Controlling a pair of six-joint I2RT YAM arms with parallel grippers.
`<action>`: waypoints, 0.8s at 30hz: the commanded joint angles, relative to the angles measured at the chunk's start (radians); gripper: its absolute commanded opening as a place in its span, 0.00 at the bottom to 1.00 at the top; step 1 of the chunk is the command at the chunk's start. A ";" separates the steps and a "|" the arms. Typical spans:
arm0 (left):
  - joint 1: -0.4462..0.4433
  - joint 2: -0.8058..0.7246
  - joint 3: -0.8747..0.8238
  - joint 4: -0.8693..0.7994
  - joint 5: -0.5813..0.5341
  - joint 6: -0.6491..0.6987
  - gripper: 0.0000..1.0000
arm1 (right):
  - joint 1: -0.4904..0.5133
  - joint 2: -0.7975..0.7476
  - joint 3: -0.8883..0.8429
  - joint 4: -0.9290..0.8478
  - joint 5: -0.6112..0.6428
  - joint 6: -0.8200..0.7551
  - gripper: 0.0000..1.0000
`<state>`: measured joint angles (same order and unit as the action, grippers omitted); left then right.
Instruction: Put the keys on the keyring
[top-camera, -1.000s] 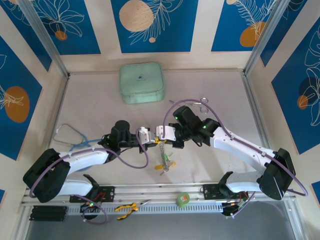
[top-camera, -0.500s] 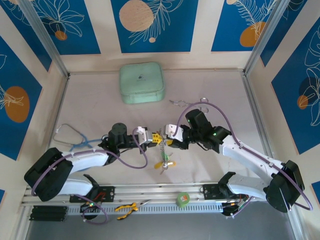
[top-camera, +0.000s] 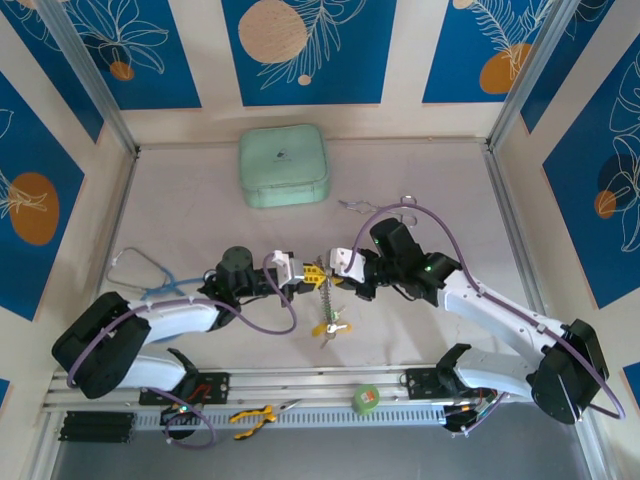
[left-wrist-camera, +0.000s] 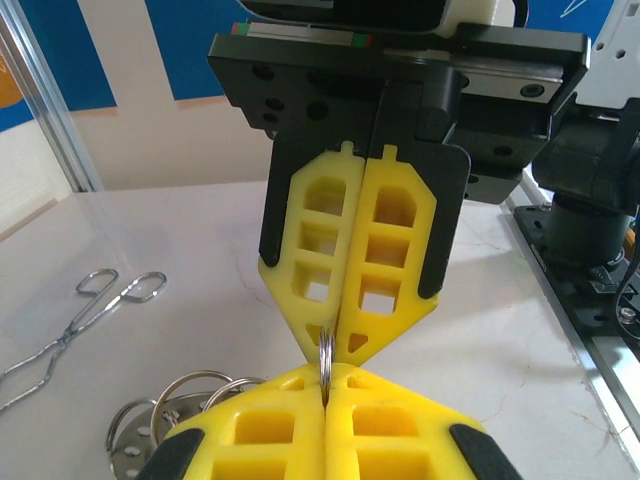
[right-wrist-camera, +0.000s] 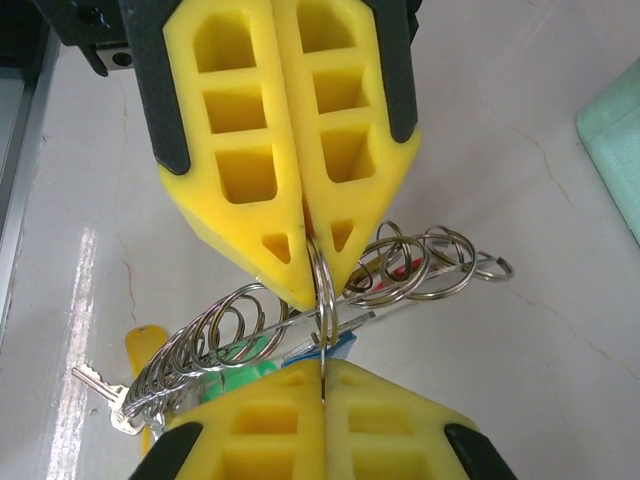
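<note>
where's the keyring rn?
Mid-table in the top view: the keyring is pinched between the left hand and right hand, keys trailing toward the near edge.

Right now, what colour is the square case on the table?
The case is pale mint green, best seen in the top external view.

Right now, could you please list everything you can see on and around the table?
case: one, mint green, far centre of table.
forceps: one, silver, right of the case.
looped tubing: one, grey and blue, table's left side.
keyring: one, silvery, mid-table.
keys: several, coloured tags, hanging from the keyring.
tape roll: one, green, near rail.
pliers: one, yellow-handled, near rail.
left gripper: one, yellow fingers, shut on keyring.
right gripper: one, yellow fingers, shut on keyring.
</note>
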<state>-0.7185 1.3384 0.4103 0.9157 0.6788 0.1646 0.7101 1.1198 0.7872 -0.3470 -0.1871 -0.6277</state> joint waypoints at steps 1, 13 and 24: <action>-0.007 0.012 0.018 0.141 0.050 -0.045 0.00 | 0.016 0.025 -0.003 0.017 0.001 -0.013 0.05; -0.007 0.041 0.010 0.217 0.049 -0.084 0.00 | 0.005 -0.001 -0.015 0.059 -0.020 0.018 0.22; -0.006 0.053 0.004 0.203 0.077 -0.073 0.00 | -0.045 -0.075 -0.028 0.049 -0.120 0.039 0.25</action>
<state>-0.7185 1.3876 0.4103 1.0554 0.7139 0.1017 0.6704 1.0592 0.7715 -0.2993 -0.2413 -0.6067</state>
